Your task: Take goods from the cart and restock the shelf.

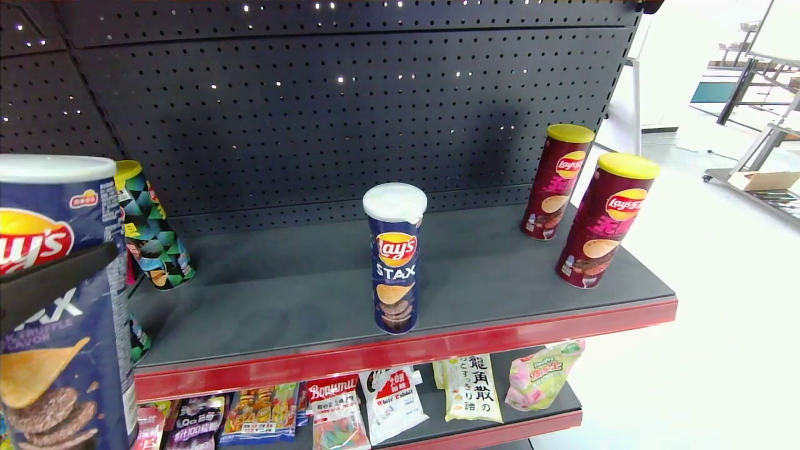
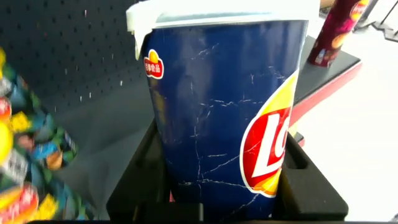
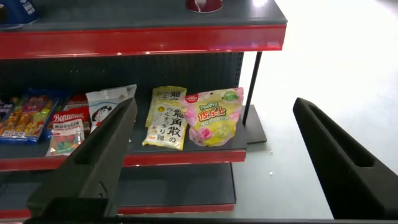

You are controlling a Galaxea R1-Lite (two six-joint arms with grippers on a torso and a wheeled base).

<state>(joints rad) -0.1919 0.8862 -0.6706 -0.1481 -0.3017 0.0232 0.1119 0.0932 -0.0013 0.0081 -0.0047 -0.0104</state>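
Left gripper (image 2: 221,186) clamps the held chip can (image 2: 217,93) upright, well left of the shelved blue can (image 1: 395,262), bare top shelf (image 1: 281,294) between them; right gripper (image 3: 214,106) gapes empty.

Bright light washes out the floor (image 1: 719,281) at the frame's right; pinpoints glint through the dark pegboard (image 1: 312,112). The can (image 1: 56,300) at lower left leans outward, warped.
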